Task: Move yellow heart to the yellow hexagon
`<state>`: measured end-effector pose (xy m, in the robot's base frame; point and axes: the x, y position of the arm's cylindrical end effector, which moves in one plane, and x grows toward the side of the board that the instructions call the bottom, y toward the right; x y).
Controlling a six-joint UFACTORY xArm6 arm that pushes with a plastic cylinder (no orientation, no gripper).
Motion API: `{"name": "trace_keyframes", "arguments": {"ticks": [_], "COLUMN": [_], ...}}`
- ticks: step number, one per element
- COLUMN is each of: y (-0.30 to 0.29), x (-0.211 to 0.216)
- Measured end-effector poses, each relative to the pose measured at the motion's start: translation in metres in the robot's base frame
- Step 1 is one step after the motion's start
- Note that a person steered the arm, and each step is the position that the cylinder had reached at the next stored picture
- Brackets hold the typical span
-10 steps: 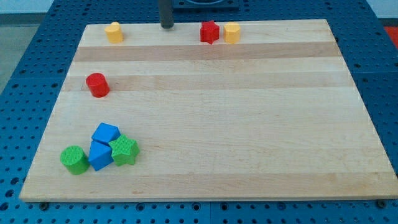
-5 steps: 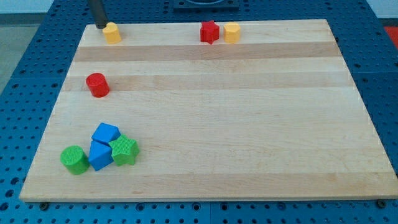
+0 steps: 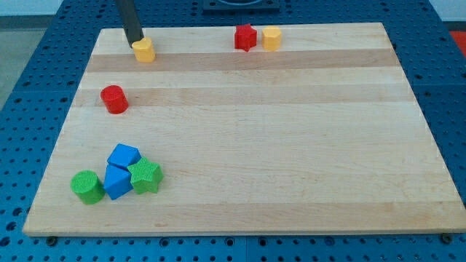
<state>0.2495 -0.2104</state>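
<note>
Dark against the pale wood, my tip (image 3: pixel 136 44) rests on the board near the view's top left, touching the upper-left side of the yellow heart (image 3: pixel 145 50); being a bare rod, it clasps nothing and can only push. The yellow heart lies in the top band of the wooden board (image 3: pixel 291 160), well apart from the yellow hexagon (image 3: pixel 271 38), which sits further toward the view's right along the same top edge, just beside the red star (image 3: pixel 245 37). Judged from this layout, the task is at an early stage: contact is made, but most of the travel toward the hexagon remains, and the red star stands on the near side of the target and may be disturbed on approach. Elsewhere, a red cylinder (image 3: pixel 113 99) stands alone at the left, and at the lower left two blue blocks (image 3: pixel 120 169), a green cylinder (image 3: pixel 87 187) and a green star (image 3: pixel 145 175) cluster in contact. No container is present on the board.
</note>
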Motion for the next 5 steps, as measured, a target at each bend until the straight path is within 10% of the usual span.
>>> {"name": "trace_keyframes", "arguments": {"ticks": [5], "y": [0.046], "x": [0.063]}}
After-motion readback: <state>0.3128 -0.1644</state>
